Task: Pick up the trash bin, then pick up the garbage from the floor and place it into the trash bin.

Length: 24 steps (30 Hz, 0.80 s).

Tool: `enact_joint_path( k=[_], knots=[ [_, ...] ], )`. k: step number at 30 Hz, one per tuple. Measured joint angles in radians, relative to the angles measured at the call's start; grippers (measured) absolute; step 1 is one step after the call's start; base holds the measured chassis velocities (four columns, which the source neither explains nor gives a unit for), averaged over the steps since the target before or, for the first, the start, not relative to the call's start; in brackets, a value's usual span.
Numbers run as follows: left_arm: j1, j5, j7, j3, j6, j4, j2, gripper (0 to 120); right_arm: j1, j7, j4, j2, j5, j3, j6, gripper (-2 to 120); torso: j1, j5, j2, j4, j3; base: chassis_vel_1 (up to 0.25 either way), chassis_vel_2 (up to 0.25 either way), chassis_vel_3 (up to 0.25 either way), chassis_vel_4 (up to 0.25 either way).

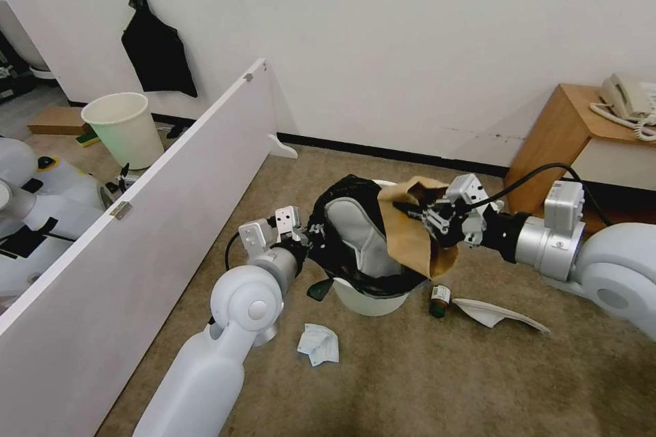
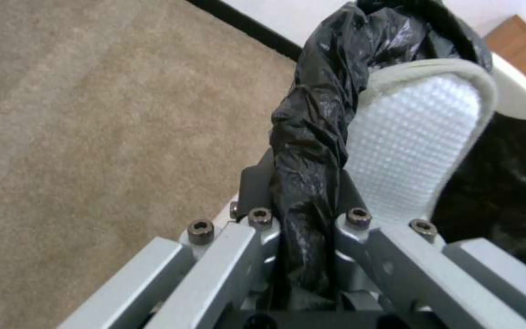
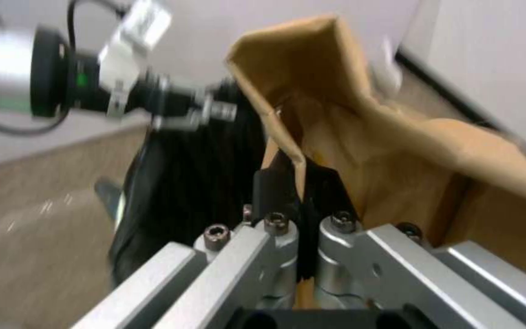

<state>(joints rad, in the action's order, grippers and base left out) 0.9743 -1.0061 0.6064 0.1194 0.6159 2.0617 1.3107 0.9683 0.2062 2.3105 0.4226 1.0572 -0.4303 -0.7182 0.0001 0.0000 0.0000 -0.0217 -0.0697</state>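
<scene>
Head view: on brown carpet below a white wall, the left gripper clamps the rim of the trash bin, tilted, a white slipper inside. The right gripper pinches a brown paper bag over it. Nearby lie a crumpled tissue, small bottle and second slipper.

Left wrist view: fingers squeeze the black liner.

Right wrist view: fingers nip the bag's edge.

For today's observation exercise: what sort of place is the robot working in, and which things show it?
Probably an office or test room indoors: carpet floor, plain white wall, a wooden cabinet with a desk phone, and a white partition board.
</scene>
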Motion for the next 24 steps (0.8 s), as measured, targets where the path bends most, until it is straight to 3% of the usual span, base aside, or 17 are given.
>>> enact_joint_path(
  k=[9, 24],
  knots=[
    [0.014, 0.001, -0.001, 0.001, 0.000, 0.016, -0.005, 4, -0.010, -0.007, 0.007, 0.009, -0.001, -0.008, -0.033, 0, 0.000, 0.0000, 0.000, 0.0001, 0.000, 0.000, 0.000, 0.000, 0.000],
    [0.020, -0.003, 0.003, -0.056, 0.000, 0.011, 0.013, 4, -0.004, -0.001, 0.004, 0.015, -0.018, -0.017, -0.022, 0, 0.000, 0.0000, 0.000, -0.0001, 0.000, 0.000, 0.000, 0.000, 0.000]
  ],
)
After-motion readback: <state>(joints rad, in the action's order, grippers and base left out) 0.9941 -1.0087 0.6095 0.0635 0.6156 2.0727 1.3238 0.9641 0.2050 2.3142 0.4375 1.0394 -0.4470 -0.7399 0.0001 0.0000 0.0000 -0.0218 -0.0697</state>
